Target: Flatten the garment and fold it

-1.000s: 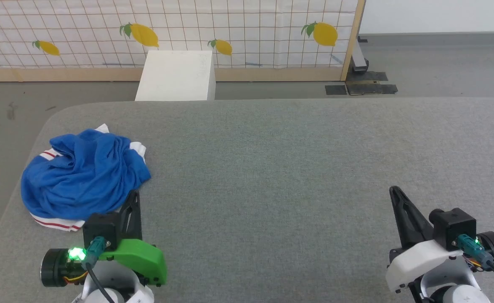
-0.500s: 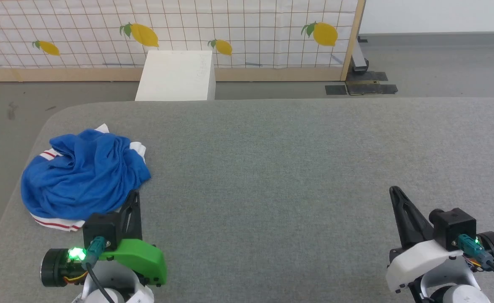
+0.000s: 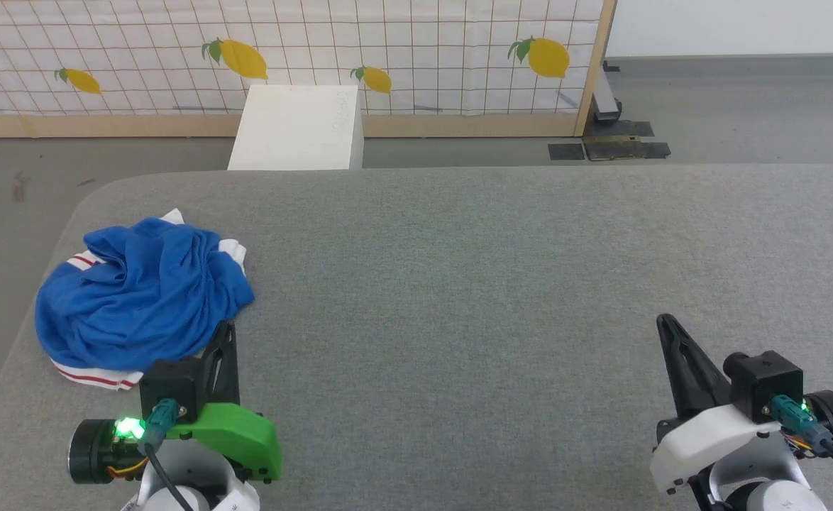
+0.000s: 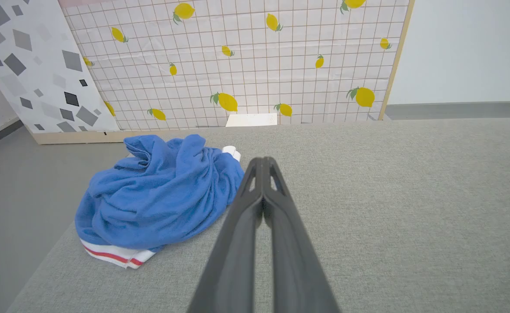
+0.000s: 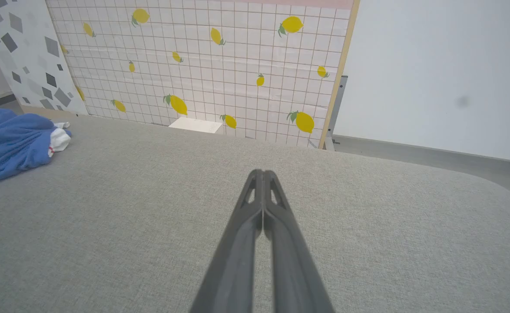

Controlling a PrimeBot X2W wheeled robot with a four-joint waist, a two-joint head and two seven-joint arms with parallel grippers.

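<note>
The garment [image 3: 140, 294] lies in a crumpled royal-blue heap near the left end of the grey table, with white, red-striped trim showing at its near and far edges. The left wrist view has the garment [image 4: 159, 198] just left of my fingers. My left gripper [image 3: 228, 328] is shut and empty, its tips right beside the heap's near right edge; I cannot tell if they touch it. My right gripper [image 3: 665, 321] is shut and empty over bare table at the lower right. From the right wrist, the garment [image 5: 11, 143] sits far off to the left.
The grey fabric-covered table [image 3: 473, 284] spans the view, with a rounded far-left corner close to the heap. Beyond its far edge stand a white box [image 3: 296, 128] on the floor and a lemon-print tiled panel [image 3: 282, 50].
</note>
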